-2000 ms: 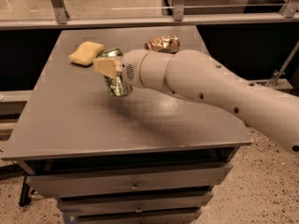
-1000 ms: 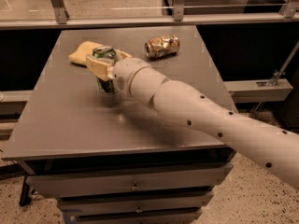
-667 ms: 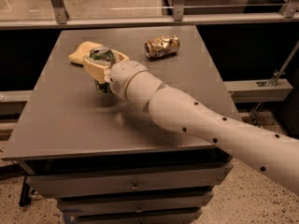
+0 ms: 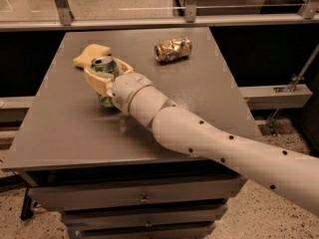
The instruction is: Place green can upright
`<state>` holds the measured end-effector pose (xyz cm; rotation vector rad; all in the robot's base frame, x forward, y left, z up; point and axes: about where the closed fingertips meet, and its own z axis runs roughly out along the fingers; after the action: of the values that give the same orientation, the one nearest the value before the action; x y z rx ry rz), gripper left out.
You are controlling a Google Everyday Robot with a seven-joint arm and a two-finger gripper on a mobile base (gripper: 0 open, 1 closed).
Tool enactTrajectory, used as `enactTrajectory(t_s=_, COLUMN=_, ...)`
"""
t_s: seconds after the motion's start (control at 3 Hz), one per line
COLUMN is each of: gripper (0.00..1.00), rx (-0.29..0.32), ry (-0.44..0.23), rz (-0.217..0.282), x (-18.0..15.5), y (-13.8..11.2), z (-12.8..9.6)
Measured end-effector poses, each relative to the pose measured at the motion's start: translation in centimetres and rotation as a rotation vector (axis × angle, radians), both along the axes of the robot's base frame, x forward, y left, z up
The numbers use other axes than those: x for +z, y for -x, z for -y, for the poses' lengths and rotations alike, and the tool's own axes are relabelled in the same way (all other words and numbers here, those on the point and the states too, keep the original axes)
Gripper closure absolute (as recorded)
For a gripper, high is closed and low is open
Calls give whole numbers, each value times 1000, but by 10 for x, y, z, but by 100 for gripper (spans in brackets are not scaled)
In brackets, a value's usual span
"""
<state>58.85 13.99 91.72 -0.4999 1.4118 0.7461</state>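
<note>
- Lowering since a second ago: gripper [image 4: 106, 77] down at the table [image 4: 209, 98], jaws pinching the green can [image 4: 103, 63], now upright between them, base at or near the surface; likely ready for release
- Smooth cylinder, silver pull-tab top
- Just beyond the jaws, soft yellow sponge [image 4: 92, 54]
- Farther beyond, dented gold-brown can [image 4: 173, 49]

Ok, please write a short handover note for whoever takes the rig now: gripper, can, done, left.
Gripper: shut on the green can, over the table's left rear, beside the yellow sponge.
Done: can is upright, pull-tab end up. Unclear whether its base rests on the table.
Left: set it down, open, withdraw.
Gold-brown can lies on its side farther back, apart.
</note>
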Motion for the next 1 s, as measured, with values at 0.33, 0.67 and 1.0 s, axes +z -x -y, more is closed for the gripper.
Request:
enactTrajectory(t_s=0.33, gripper=84, rx=1, ry=3, rz=-1, x=-3, y=4, z=1)
enactTrajectory(t_s=0.67, gripper=61, rx=0, ry=7, rz=-4, x=-5, y=11, z=3)
enactTrajectory(t_s=1.0, gripper=37, rx=0, ry=11, rz=-11, x=-8, y=17, z=6)
